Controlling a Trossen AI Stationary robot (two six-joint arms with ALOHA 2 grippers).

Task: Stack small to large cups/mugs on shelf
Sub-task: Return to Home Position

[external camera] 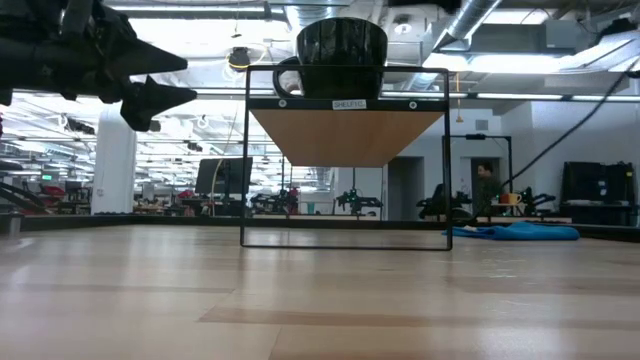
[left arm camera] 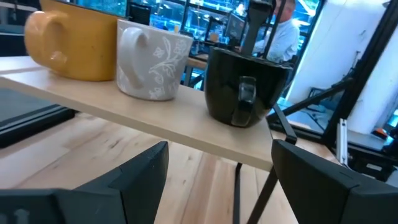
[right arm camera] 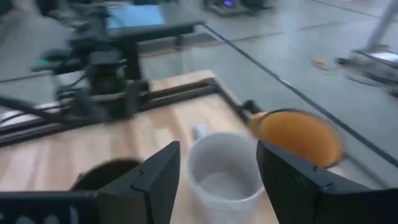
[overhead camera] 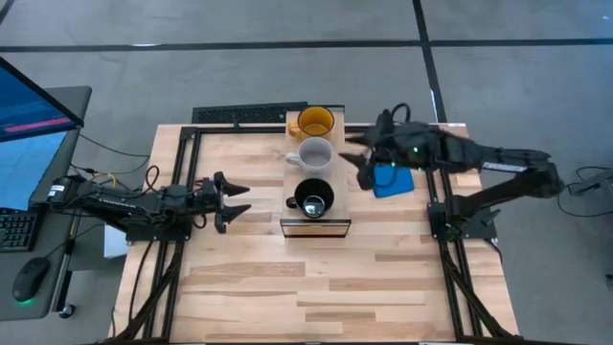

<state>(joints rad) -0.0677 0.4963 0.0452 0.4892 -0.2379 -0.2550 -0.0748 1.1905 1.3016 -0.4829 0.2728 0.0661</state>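
Three mugs stand in a row on the light-wood shelf (overhead camera: 299,182): the yellow-orange mug (overhead camera: 315,122) farthest, the light grey mug (overhead camera: 313,153) in the middle, the black mug (overhead camera: 313,199) nearest the dark front edge. My left gripper (overhead camera: 239,200) is open and empty, left of the shelf, pointing at it. In the left wrist view the mugs show as yellow (left arm camera: 71,43), grey (left arm camera: 152,62) and black (left arm camera: 245,84). My right gripper (overhead camera: 352,153) is open and empty, just right of the grey mug (right arm camera: 224,174), above shelf height.
A flat blue object (overhead camera: 393,179) lies on the slatted table right of the shelf, under the right arm. The shelf stands on a thin black frame (external camera: 246,160). A monitor and keyboard (overhead camera: 29,125) stand off the table's left side. A person shows in the room beyond.
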